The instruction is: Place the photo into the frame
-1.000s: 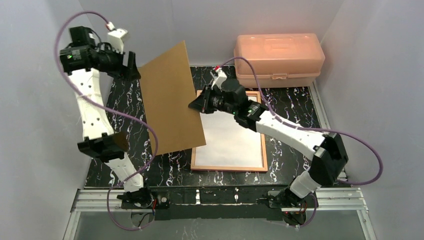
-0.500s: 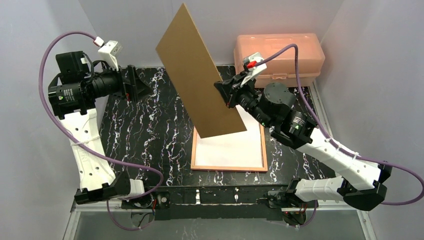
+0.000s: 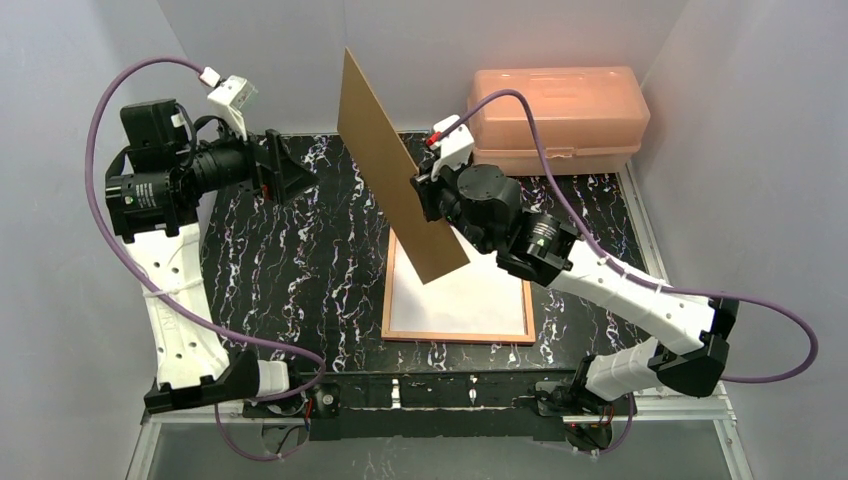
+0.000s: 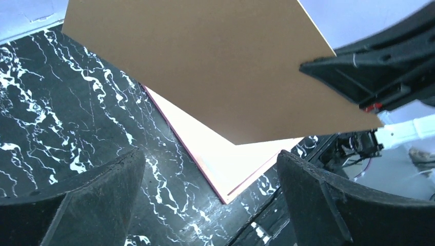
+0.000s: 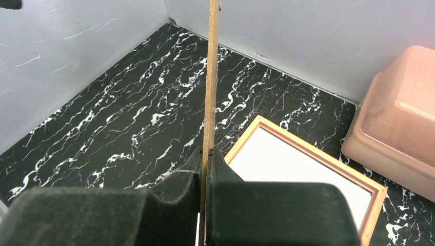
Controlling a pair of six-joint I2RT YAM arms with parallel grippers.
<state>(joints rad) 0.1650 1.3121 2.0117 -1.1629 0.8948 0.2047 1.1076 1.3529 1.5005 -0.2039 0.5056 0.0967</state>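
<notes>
1. Now the right gripper (image 3: 428, 195) is clamped tight on the right-hand long edge of the board (image 3: 395, 170). The right wrist view shows the brown sheet edge-on, pinched between the two pads.
2. The board stands nearly upright, rising from that grip toward 11 o'clock, with its low corner hanging over the frame (image 3: 455, 337) and, as far as I can tell, not touching it.
3. The left gripper (image 3: 295, 170) hangs at 10 o'clock, well above the table (image 3: 290, 270), its jaws spread wide and holding nothing. It points at the board from well apart.
4. What has changed: a second ago the left gripper was already open beside the board's far corner and the sheet leaned low between both arms. It has since opened wider and moved up, and the right arm alone has swung the sheet up on edge.
5. The photo (image 3: 470, 300) lies white back up inside the frame, which rests tan side up near the middle of the table.
6. The box (image 3: 555, 110) sits at 1 o'clock, untouched.
7. Judging by this, the photo is already seated, the hand-over is done, and what probably remains is setting the board aside. With only one edge gripped, the sheet may sway on the way down.
</notes>
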